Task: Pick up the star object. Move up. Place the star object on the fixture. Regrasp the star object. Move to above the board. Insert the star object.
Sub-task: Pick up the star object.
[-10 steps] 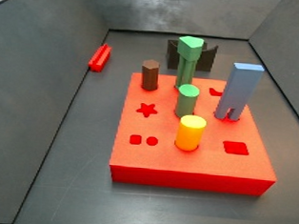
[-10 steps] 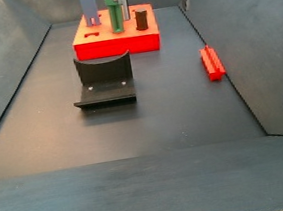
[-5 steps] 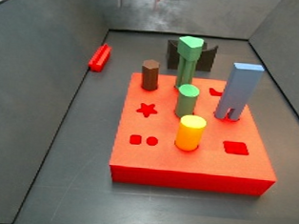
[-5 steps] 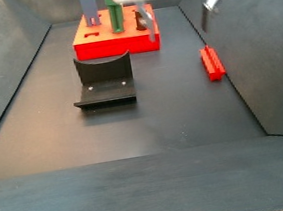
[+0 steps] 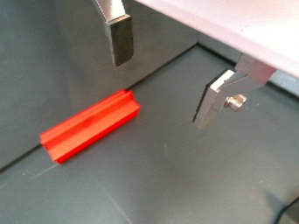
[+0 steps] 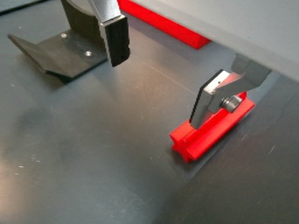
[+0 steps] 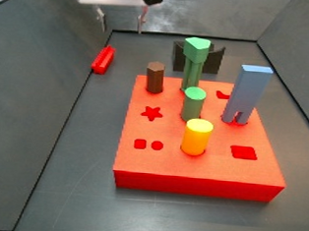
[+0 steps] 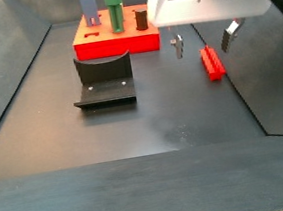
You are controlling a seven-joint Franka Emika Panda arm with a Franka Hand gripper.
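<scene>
Item: gripper (image 8: 204,45), jaws spread, nothing between the silver plates, hanging above the bench (image 8: 134,129) near its side wall. Item: star object (image 8: 211,62), lying flat on the bench along the wall's foot, just below and slightly off the gripper. You find its long axis parallel to that wall, one end pointing toward the board (image 8: 118,42).

A tall blue-grey rectangular block (image 7: 249,95), brown peg (image 7: 156,77), two green pegs (image 7: 194,103) and yellow cylinder (image 7: 197,137) stand upright.
</scene>
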